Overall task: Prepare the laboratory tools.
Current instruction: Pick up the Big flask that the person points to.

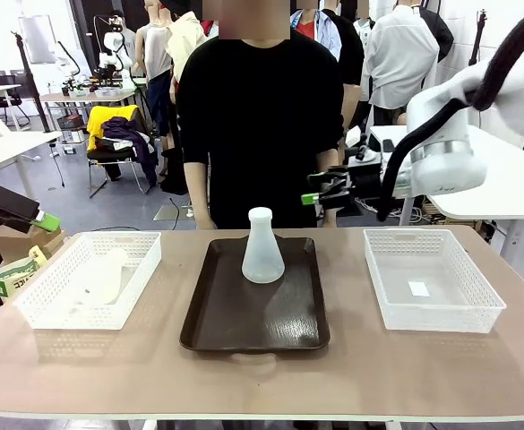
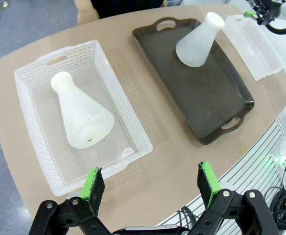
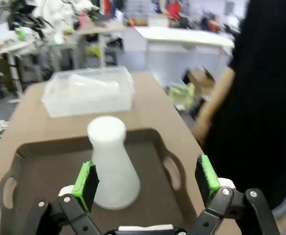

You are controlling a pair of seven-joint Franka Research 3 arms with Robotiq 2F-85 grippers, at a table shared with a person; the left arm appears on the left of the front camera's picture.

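Flask, frosted-white and conical, lies on its side in the white mesh basket left of the dark brown rectangular tray, base toward the wide-open left gripper.

no print, label or number is clear enough to read.

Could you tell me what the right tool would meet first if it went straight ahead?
Probably the upright flask on the brown tray, framed by the open right tool, though depth is unclear.
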